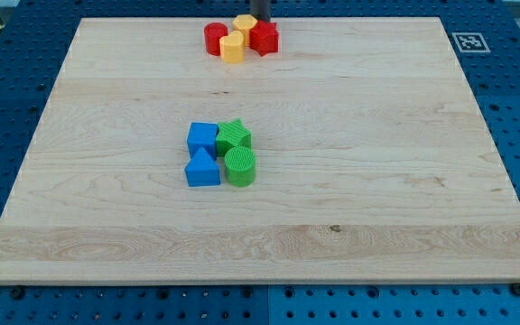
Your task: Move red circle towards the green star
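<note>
The red circle (215, 38) sits at the view's top, leftmost in a cluster with two yellow blocks (232, 48) (245, 24) and a red star (264, 38). The green star (234, 136) lies near the board's middle, well below that cluster. My rod comes down at the view's top edge; my tip (260, 22) is behind the red star and right of the upper yellow block, to the right of the red circle and apart from it.
Around the green star lie a blue cube (202, 138) to its left, a blue triangle (202, 169) below left and a green circle (240, 167) just below. The wooden board (377, 181) rests on a blue perforated table.
</note>
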Controlling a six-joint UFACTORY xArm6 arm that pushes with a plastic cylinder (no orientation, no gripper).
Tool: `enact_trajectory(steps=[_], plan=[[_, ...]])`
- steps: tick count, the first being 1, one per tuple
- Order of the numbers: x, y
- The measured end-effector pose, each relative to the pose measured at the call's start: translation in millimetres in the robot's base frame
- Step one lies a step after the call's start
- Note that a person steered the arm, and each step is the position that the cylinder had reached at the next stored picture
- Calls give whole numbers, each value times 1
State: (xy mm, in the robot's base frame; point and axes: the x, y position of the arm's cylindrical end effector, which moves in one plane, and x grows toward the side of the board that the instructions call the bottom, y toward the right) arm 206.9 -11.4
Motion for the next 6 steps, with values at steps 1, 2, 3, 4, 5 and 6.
enact_trajectory(steps=[1,2,3,4,5,6], plan=[[1,-24],[1,-51],[-4,-83],[-8,-120],[12,-116],[47,-70]])
